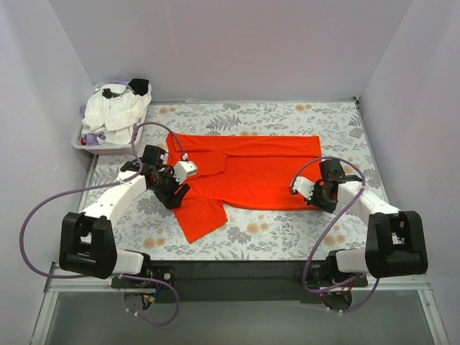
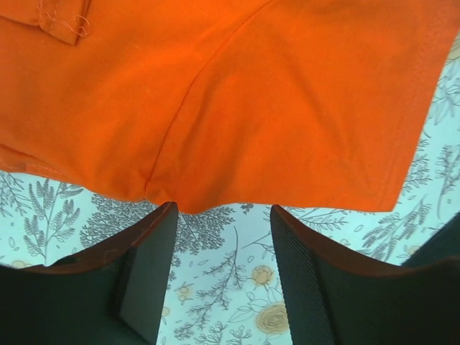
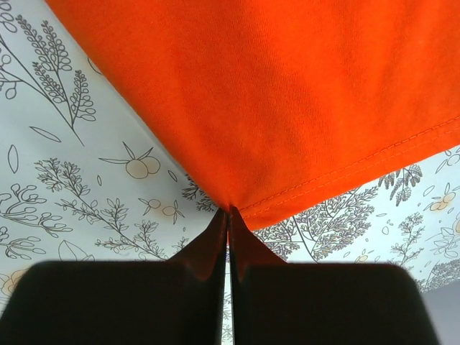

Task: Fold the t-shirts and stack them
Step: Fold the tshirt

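The orange-red t-shirt (image 1: 251,172) lies on the floral cloth with its far side and far sleeve folded inward, one sleeve (image 1: 201,215) pointing toward the near edge. My left gripper (image 1: 172,195) is open at the shirt's left side; in the left wrist view its fingers (image 2: 147,273) straddle bare floral cloth just short of the shoulder edge of the shirt (image 2: 215,108). My right gripper (image 1: 321,195) is shut on the shirt's near right hem corner (image 3: 233,205). Several white t-shirts (image 1: 111,118) lie piled in a bin at the back left.
The white bin (image 1: 92,147) sits at the back left corner, with dark items on top of the pile. The grey-and-orange floral cloth (image 1: 287,230) covers the table. Lilac walls close in the left, back and right sides.
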Motion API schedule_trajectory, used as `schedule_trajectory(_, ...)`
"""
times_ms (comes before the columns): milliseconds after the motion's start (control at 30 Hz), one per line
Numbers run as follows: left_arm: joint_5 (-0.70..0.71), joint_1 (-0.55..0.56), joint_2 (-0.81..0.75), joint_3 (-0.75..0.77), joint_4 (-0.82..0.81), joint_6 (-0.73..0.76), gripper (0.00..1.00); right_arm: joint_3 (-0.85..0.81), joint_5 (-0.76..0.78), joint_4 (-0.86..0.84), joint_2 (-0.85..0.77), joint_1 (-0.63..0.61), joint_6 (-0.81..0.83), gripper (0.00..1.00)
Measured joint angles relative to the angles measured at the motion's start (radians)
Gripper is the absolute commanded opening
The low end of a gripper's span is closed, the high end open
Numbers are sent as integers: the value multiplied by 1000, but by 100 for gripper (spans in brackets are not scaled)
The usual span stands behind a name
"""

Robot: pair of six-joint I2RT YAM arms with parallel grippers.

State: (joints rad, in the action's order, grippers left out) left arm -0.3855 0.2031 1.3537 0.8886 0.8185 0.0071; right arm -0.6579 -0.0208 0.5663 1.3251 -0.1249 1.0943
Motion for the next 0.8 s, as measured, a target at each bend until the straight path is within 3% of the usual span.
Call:
schedule_trajectory(433, 91, 92, 15, -92, -110, 55, 46, -29, 11, 6, 25, 0, -19, 1)
schedule_trajectory(800, 163, 101, 65, -156, -197, 64, 43, -32, 10, 13, 30, 0, -20, 1)
